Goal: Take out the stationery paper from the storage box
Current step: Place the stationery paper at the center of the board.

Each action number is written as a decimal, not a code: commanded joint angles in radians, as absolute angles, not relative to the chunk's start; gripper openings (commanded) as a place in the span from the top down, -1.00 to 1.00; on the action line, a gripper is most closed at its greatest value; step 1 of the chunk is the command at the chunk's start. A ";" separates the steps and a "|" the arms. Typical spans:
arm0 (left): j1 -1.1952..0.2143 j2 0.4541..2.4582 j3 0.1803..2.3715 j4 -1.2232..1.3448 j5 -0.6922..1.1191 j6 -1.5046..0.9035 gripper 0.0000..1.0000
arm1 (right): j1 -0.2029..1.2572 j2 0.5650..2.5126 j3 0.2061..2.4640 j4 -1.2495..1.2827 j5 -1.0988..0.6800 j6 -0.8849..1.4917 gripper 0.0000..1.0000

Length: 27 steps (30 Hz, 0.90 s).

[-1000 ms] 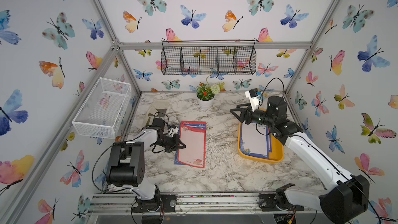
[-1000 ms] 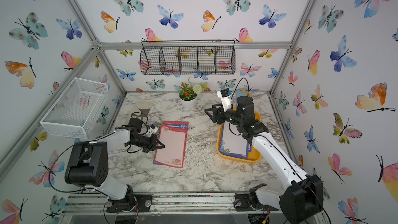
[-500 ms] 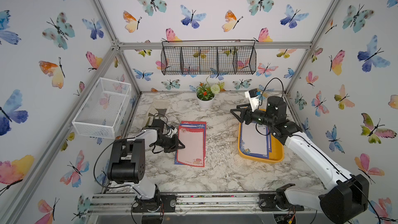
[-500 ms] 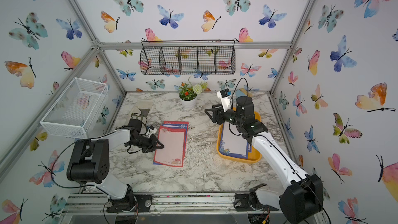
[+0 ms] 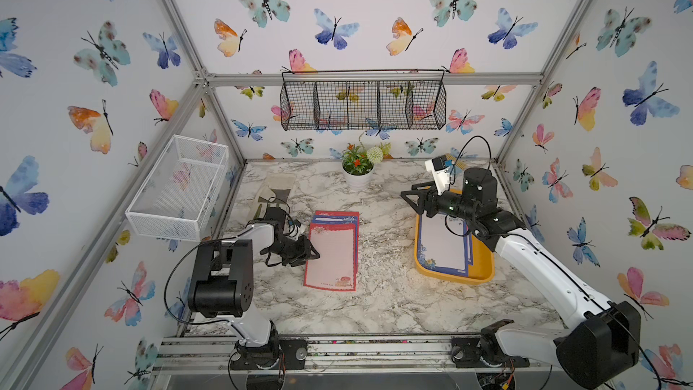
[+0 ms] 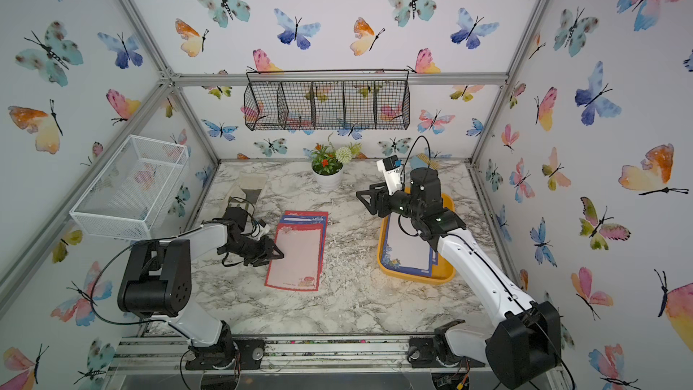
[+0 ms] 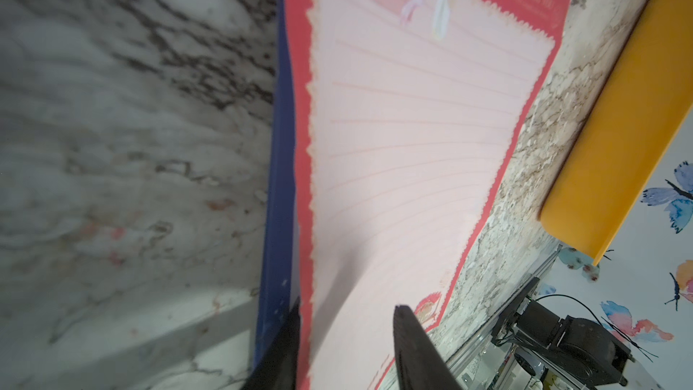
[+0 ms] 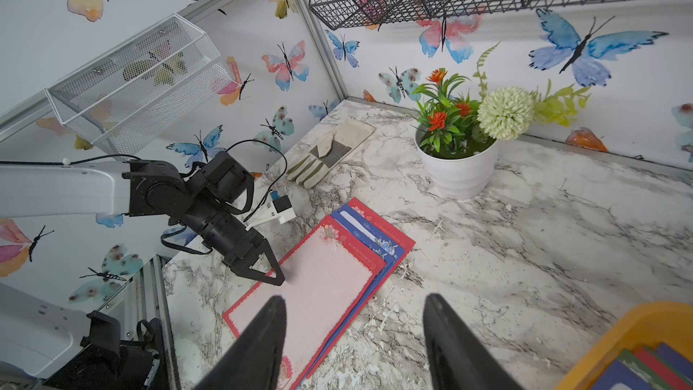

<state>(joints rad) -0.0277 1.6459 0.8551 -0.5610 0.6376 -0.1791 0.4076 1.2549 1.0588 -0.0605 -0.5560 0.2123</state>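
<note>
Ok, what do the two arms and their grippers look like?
Both arms match: the left arm and right arm have white link shells with black joint housings, and a thin black cable loops loose along each. The left gripper and right gripper are all black with triangular fingers. A white bracket on each wrist carries a small camera.

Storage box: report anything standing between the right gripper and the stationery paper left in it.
Nothing visible does. The right gripper hangs open above the far edge of the storage box. The stationery paper lies uncovered inside, with a blue-bordered sheet on top.
</note>
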 commanded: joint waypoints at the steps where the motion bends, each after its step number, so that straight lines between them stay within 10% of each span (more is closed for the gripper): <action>1: -0.023 1.657 0.889 -0.588 0.586 -0.160 0.18 | 0.413 1.255 1.083 -0.085 -0.547 0.187 -0.22; 27: -0.023 1.592 0.836 -0.590 0.545 -0.210 0.09 | 0.413 1.266 1.104 -0.121 -0.525 0.160 -0.22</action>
